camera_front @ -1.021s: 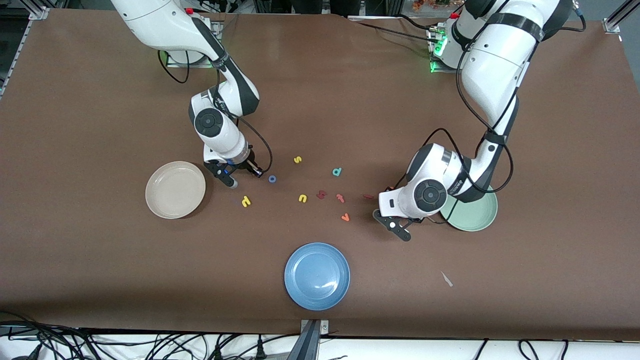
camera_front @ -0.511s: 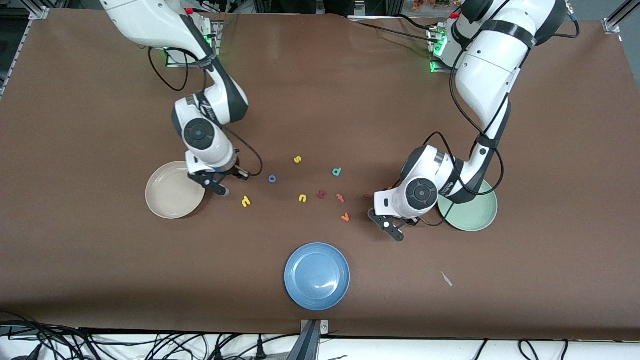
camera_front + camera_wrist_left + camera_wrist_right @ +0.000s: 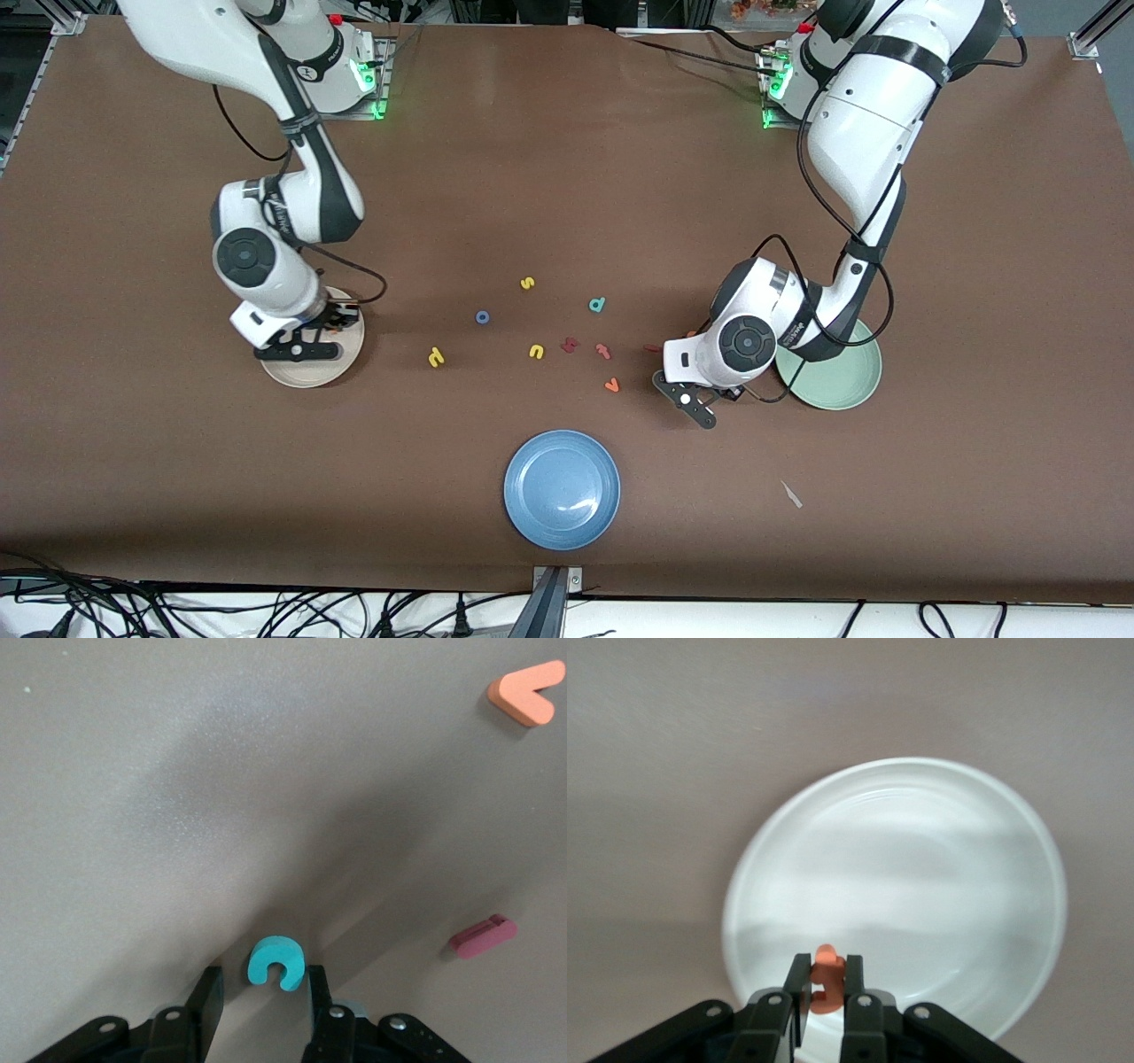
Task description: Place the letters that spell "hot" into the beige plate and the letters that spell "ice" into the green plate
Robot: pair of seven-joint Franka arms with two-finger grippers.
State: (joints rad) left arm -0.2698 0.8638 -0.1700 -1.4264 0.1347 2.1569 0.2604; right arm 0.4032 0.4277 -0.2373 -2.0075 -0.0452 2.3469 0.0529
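Note:
My right gripper [image 3: 826, 964] hangs over the beige plate [image 3: 301, 377], shut on the orange "t" [image 3: 826, 979]; the plate [image 3: 921, 859] fills the right wrist view. My left gripper [image 3: 264, 976] is down at the table beside the green plate [image 3: 842, 381], open, with the teal "c" [image 3: 276, 962] flat between its fingers, against one and apart from the other. The front view hides that "c" under the left gripper [image 3: 698, 409]. On the table lie the dark red "i" [image 3: 653, 348], the yellow "h" [image 3: 435, 356] and the blue "o" [image 3: 482, 316].
Loose letters lie mid-table: a yellow "s" [image 3: 527, 283], a teal "d" [image 3: 597, 305], a yellow "u" [image 3: 536, 352], a dark red letter [image 3: 569, 345], a pink one [image 3: 603, 351] and an orange "v" [image 3: 611, 385]. A blue plate [image 3: 562, 489] sits nearest the front camera.
The right arm has swung from beside the blue "o" to over the beige plate. The left gripper has shifted slightly toward the loose letters and then stayed low.

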